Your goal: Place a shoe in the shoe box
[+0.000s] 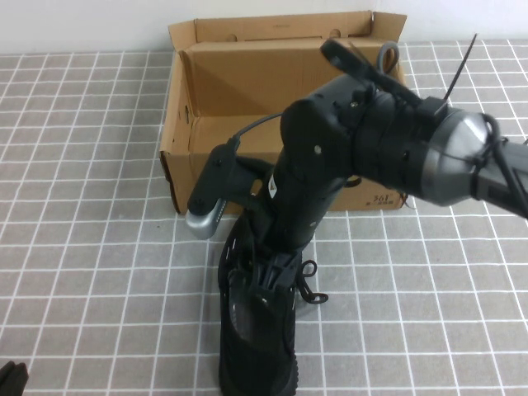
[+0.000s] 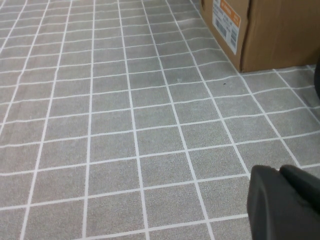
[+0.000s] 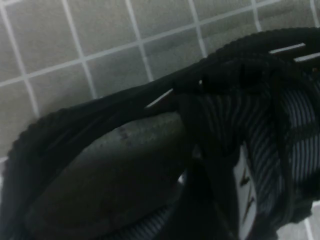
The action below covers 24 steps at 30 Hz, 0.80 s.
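The black shoe [image 1: 256,355] lies on the tiled table just in front of the open brown shoe box [image 1: 239,82], toe towards the box. My right gripper [image 1: 271,289] reaches down into the shoe's opening, at its tongue and laces. The right wrist view is filled by the shoe [image 3: 260,125], showing its grey insole and a white tongue label. My left gripper [image 1: 12,378] rests at the near left corner, far from the shoe. It shows in the left wrist view [image 2: 285,200] shut and empty.
The box's lid flap stands up at the back against the wall. A box corner with a white label [image 2: 226,22] shows in the left wrist view. My right arm [image 1: 371,140] crosses above the box's front wall. Bare tiled table [image 1: 91,247] lies to the left.
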Motion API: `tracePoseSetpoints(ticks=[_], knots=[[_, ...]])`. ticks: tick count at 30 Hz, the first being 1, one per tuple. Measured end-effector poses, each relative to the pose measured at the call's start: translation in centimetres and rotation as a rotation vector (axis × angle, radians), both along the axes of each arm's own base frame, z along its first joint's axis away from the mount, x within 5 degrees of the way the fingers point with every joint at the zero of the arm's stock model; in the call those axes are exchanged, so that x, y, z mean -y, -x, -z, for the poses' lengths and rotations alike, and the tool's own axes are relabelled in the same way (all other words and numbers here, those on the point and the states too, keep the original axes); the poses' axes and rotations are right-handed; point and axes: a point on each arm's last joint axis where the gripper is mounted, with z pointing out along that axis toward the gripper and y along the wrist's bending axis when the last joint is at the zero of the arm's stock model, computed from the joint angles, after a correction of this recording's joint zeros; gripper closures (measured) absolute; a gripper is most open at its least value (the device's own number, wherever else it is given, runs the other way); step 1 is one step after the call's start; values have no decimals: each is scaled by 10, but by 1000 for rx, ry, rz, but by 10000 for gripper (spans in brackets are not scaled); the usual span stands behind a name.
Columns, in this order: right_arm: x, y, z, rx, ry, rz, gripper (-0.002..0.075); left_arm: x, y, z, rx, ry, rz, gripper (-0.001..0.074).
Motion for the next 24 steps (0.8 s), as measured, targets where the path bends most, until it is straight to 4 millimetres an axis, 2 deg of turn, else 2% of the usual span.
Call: tracePoseSetpoints(ticks=[9, 12, 17, 19, 24], knots=[[-5, -8, 10, 42, -10, 2, 283, 0, 0, 0, 1, -8, -1, 736], [-5, -8, 11, 43, -5, 1, 369, 0, 0, 0, 1, -8, -1, 736], [-5, -8, 12, 36, 4, -1, 609, 0, 0, 0, 1, -8, -1, 736], [-5, -7, 13, 29, 8, -3, 683, 0, 0, 0, 1, -8, -1, 736], [-3, -3, 7, 8, 17, -3, 729, 0, 0, 0, 1, -8, -1, 736]])
